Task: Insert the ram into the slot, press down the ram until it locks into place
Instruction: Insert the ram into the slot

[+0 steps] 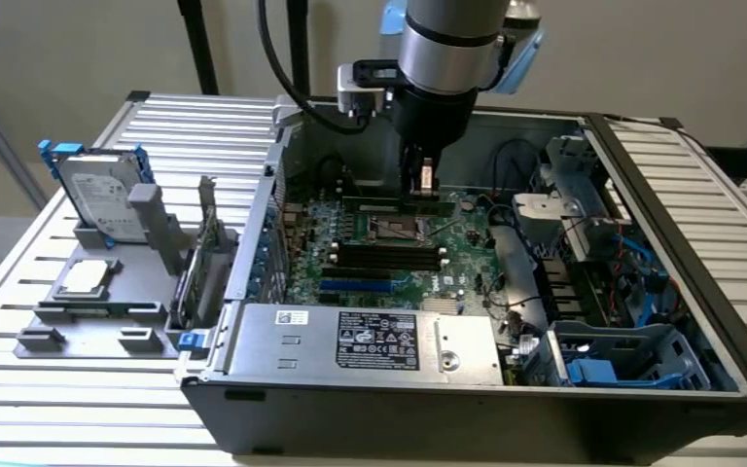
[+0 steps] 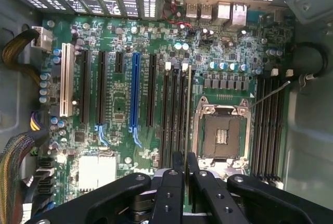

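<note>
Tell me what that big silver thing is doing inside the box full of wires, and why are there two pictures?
The silver pole is a robot arm, reaching into an open computer case that sits on a slatted table. One picture is taken from a camera standing off the arm. The other comes from a camera on the arm's wrist, looking down at the green motherboard. At the arm's end is a black tool, like two pinching fingers. It is shut on the ram, a thin green memory strip seen edge-on, lined up along the long black slots beside the square metal socket. I cannot tell whether it is pushed in. Outside the case, a hard drive stands on a grey holder.
</note>
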Tool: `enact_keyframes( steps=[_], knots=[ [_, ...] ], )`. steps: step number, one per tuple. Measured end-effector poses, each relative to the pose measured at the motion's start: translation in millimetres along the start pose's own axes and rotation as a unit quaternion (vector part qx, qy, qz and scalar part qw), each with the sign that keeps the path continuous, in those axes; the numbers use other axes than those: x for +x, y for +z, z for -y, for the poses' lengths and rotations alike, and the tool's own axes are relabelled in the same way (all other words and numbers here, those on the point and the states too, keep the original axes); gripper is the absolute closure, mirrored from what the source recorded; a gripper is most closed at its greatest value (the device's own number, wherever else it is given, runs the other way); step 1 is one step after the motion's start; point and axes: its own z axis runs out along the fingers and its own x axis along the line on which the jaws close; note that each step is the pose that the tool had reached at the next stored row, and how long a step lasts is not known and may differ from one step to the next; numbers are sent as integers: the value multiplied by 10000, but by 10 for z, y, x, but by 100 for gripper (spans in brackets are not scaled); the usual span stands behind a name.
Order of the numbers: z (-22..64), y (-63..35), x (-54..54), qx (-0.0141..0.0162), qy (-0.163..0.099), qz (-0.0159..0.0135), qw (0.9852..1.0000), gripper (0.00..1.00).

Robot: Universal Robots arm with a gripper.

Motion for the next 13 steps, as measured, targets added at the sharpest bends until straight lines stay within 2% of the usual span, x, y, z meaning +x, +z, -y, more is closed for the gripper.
enact_keyframes(
  steps=[8, 13],
  knots=[
    [-3, 140, 13, 0, 2, -16, 10000, 87],
    [-15, 220, 23, -4, 5, -37, 10000, 87]
  ],
)
